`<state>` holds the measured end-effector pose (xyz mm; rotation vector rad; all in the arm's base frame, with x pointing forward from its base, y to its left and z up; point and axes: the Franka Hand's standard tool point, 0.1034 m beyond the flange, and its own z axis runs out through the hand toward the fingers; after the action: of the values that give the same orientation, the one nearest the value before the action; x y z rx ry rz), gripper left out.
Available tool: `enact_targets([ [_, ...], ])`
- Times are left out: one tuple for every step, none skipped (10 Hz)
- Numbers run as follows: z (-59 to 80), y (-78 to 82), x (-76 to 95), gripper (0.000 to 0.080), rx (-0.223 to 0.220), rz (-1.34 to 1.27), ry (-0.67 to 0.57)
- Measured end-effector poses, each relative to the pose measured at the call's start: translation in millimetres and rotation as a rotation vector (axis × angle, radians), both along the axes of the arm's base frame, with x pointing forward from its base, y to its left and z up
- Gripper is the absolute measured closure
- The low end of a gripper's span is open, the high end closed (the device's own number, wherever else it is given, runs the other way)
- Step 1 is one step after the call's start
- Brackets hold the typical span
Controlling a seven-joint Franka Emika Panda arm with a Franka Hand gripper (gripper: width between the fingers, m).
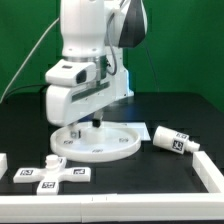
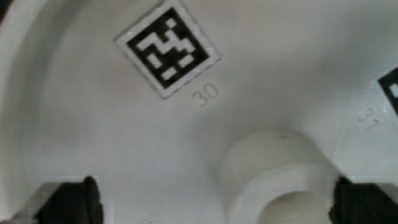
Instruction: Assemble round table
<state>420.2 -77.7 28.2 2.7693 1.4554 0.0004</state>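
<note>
The gripper (image 1: pixel 86 126) hangs low over the disc (image 1: pixel 118 148), which lies flat on the black table near the middle of the exterior view. In the wrist view the two fingertips (image 2: pixel 71 200) are spread wide, one at each side of the picture. Between them is only the disc's white surface below, so the gripper is open and holds nothing. Whether the tips touch the disc cannot be told. The leg (image 1: pixel 170 138) lies on its side, near the disc on the exterior view's right but apart from it. The foot (image 1: pixel 52 176) lies flat in front of the disc, toward the exterior view's left, also apart.

The step in hand is probably to take hold of the disc, or to put it in a good place before the leg goes in. In the wrist view the round socket (image 2: pixel 281 168) is nearer to one finger than to the other, with a tag (image 2: pixel 173 47) beside it, so the gripper is not centred over the socket. To do this well, the arm should first settle what it will pinch: the rim or the socket wall. One finger should go down on each side of that wall. The jaws should close slowly, because the light disc may slide on the table. The socket should face up, free for the leg.
</note>
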Motion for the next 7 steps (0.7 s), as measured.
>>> enact_targets([
  [2.9, 14.8, -5.5, 0.015, 0.0, -0.014, -0.029],
  [5.8, 46.4, -31.0, 0.015, 0.009, 0.038, -0.051],
  [3.5, 46.1, -43.2, 0.015, 0.009, 0.05, -0.014],
  [5.4, 45.6, -41.7, 0.015, 0.008, 0.039, -0.011],
  [10.6, 48.8, -39.8, 0.015, 0.007, 0.044, -0.01],
  [12.5, 48.8, -37.8, 0.015, 0.007, 0.049, -0.016],
  [10.6, 43.4, -35.8, 0.015, 0.006, 0.051, -0.015],
])
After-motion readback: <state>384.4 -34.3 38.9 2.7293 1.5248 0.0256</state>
